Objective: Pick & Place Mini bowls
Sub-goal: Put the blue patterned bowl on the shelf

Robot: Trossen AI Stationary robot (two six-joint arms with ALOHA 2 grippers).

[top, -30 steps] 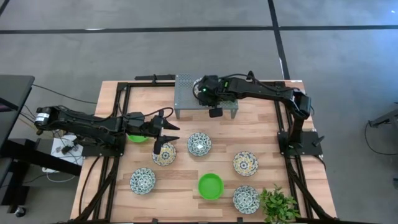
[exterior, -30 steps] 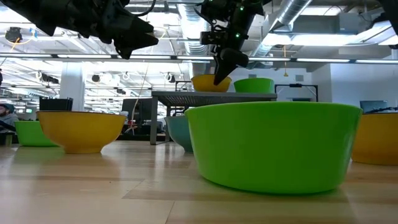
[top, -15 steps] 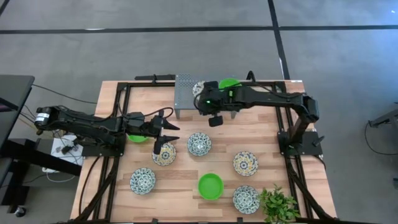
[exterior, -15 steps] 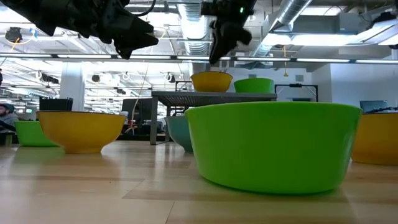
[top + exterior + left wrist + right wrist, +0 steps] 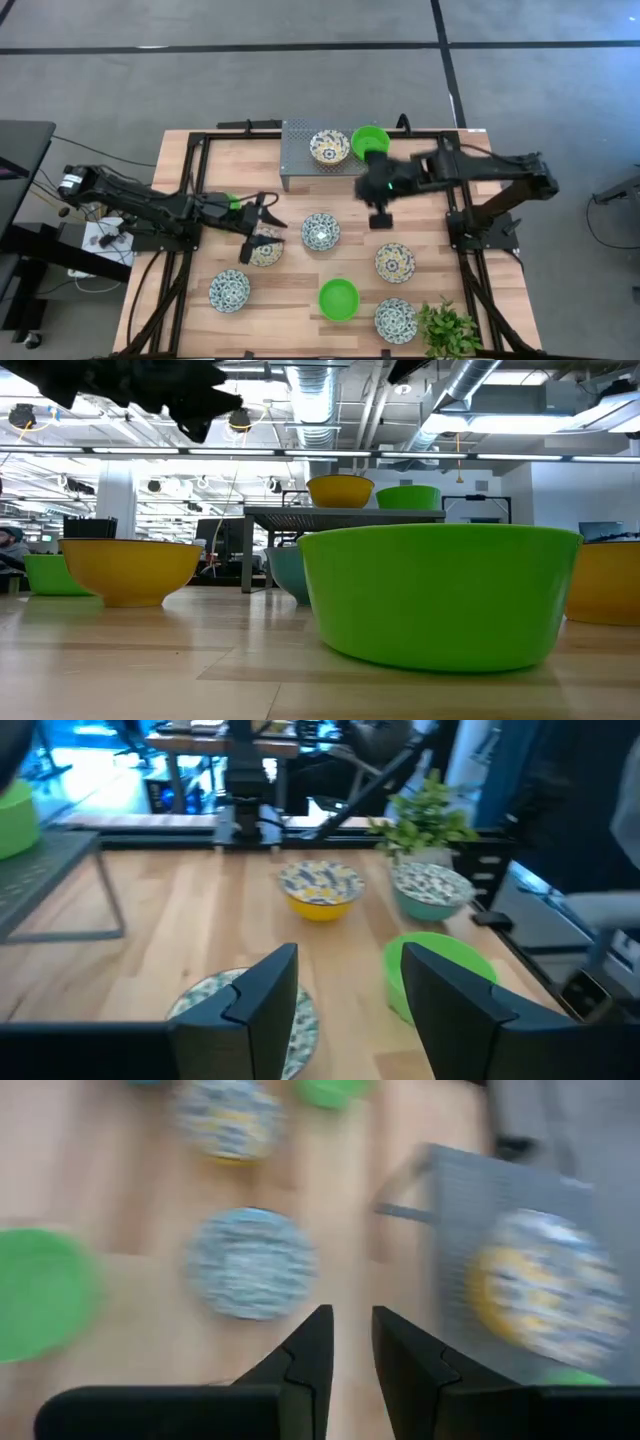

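On the grey rack (image 5: 300, 140) sit a yellow bowl (image 5: 329, 147) and a green bowl (image 5: 368, 139).

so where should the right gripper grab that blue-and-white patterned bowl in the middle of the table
Probably by the rim of the blue-and-white patterned bowl, coming straight down from above. It sits upright and open on the wooden table, apart from the other bowls, so one finger can drop inside and one outside the thin wall. The side facing the right gripper looks easiest, as that gripper is moving high above the table off to that side, fingers slightly parted.

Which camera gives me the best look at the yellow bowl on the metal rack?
The high view: the yellow bowl shows whole on the rack. The low view shows it side-on, far off; the right wrist view blurs it; the left wrist view misses it.
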